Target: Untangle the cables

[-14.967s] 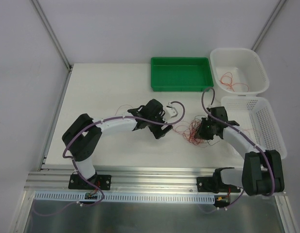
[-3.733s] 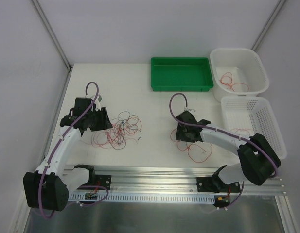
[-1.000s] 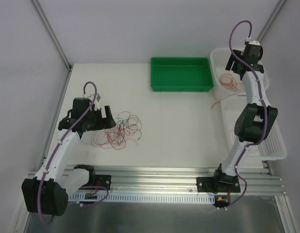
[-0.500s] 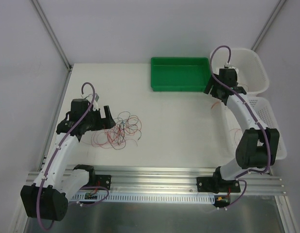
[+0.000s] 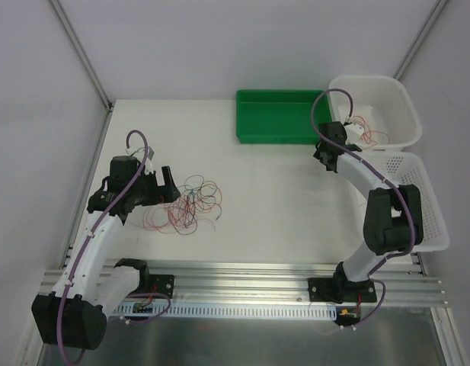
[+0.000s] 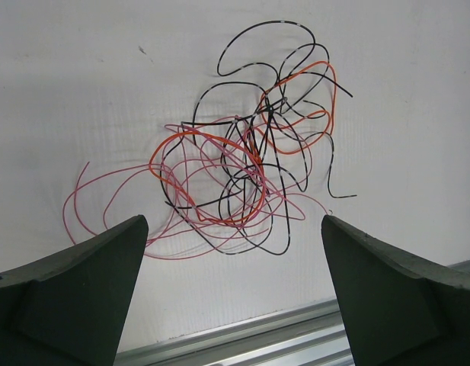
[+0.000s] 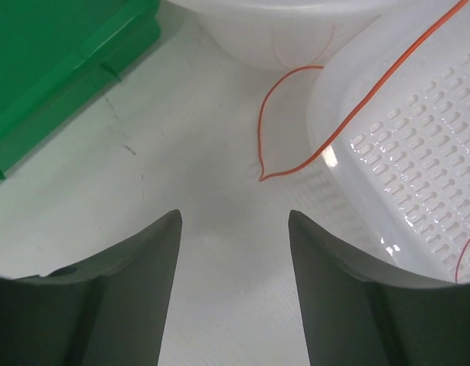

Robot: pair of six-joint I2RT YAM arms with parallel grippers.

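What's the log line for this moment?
left gripper: open, facing cable tangle | right gripper: open, empty, facing orange cable draped over slotted basket | tangle unsorted

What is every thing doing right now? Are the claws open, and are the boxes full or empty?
Left claw: wide open, empty, by the tangle.
Right claw: open, holding nothing.
Cable tangle: knotted, lying on the table.
Orange cable: draped over the slotted basket rim, bend on the table.
Green tray: looks empty.
Round basket: has red cables inside.

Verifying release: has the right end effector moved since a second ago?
Yes: the right end effector moved off the white tub, leftward in view, to beside the green tray.
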